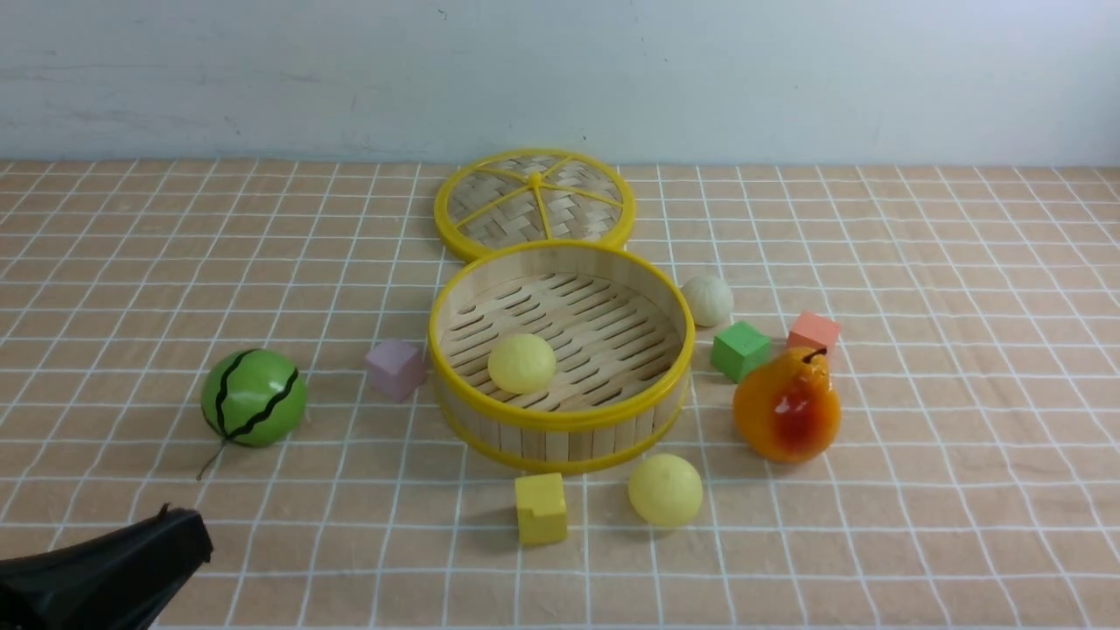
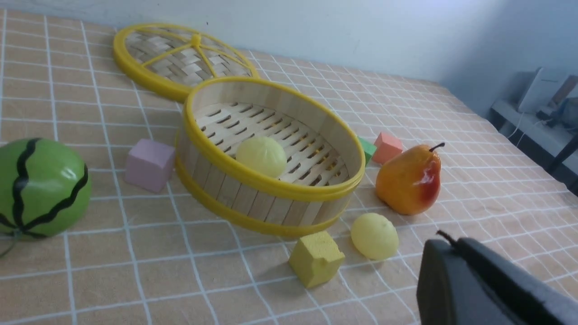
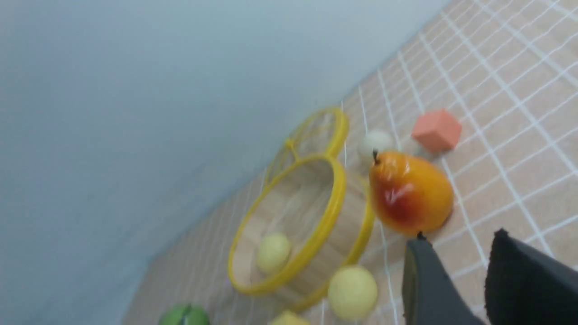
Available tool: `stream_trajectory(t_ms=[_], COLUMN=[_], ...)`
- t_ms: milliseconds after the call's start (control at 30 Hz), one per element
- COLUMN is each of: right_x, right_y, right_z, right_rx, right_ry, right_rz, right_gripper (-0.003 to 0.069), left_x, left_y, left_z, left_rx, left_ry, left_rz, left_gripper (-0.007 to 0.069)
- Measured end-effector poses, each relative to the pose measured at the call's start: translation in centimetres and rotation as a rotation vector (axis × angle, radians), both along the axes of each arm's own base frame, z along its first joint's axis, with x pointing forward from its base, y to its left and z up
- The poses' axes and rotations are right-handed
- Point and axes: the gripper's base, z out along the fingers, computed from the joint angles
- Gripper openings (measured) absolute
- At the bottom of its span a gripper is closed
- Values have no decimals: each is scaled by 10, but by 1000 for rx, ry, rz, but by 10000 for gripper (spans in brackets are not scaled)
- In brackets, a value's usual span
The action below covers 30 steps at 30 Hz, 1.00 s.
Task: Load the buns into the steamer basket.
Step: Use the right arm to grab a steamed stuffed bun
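Attention is going first to the lower left of the front view, where the left gripper (image 1: pixel 179 529) is sitting pinched closed on nothing, well apart from every bun. Moving rightward, I am passing the glossy green striped melon (image 1: pixel 254 396) and the pale pink foam cube (image 1: pixel 395 368), which is lying just beside the round bamboo-slat steamer basket (image 1: pixel 560 420) at centre. That basket is holding one pale yellow round bun (image 1: pixel 521 362) on the lower left of its slotted floor, and nothing else. The flat woven lid (image 1: pixel 534 203) is lying just behind its far rim. Below the basket, right of the yellow cube (image 1: pixel 540 507), a second pale yellow bun (image 1: pixel 665 489) is lying loose. The off-white bun (image 1: pixel 707 299) is sitting beside the basket's upper right wall. The right gripper (image 3: pixel 456 257) is showing only in its wrist view, fingers parted and empty, with the loose yellow bun near its tips, so I am judging the right arm nearer. Being round, that bun is offering no long axis.
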Motion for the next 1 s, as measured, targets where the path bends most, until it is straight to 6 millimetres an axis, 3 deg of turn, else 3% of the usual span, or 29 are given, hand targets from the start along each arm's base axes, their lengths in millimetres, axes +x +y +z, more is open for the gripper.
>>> stream_trajectory(t_ms=[133, 167, 200, 267, 367, 433, 467, 500, 533, 567, 767, 833, 867, 1000], right_x=[33, 38, 56, 72, 115, 138, 141, 156, 159, 170, 216, 222, 233, 250], right_y=[16, 16, 18, 19, 24, 39, 39, 60, 60, 76, 139, 147, 159, 171], right_z=[43, 42, 51, 53, 53, 50, 50, 47, 46, 41, 21, 17, 10, -3], right_rx=[-352, -376, -445, -485, -552, -589, -590, -626, -628, -669, -801, -809, -815, -821], right_ry=[288, 314, 384, 452, 589, 632, 636, 641, 646, 653, 663, 665, 669, 681], right_rz=[296, 311, 371, 413, 492, 565, 565, 622, 619, 648, 652, 650, 651, 653], right_gripper=[57, 46, 15, 3, 0, 0, 0, 0, 0, 0, 61, 83, 126, 219], left_x=[0, 0, 0, 0, 0, 0, 0, 0, 0, 0, 0, 0, 0, 0], left_y=[0, 0, 0, 0, 0, 0, 0, 0, 0, 0, 0, 0, 0, 0], left_z=[0, 0, 1, 1, 1, 1, 1, 0, 0, 0, 0, 0, 0, -2], left_rx=[-5, -5, -6, -6, -7, -7, -7, -5, -5, -5, -5, -4, -2, 17], left_ry=[-5, -5, -6, -7, -7, -6, -6, -3, -3, -3, -2, -1, 4, 7], left_rz=[3, 3, 4, 4, 5, 4, 4, 3, 3, 3, 2, 1, -1, -8], left_gripper=[-13, -13, -13, -13, -13, -13, -13, -13, -13, -13, -13, -13, -13, -13])
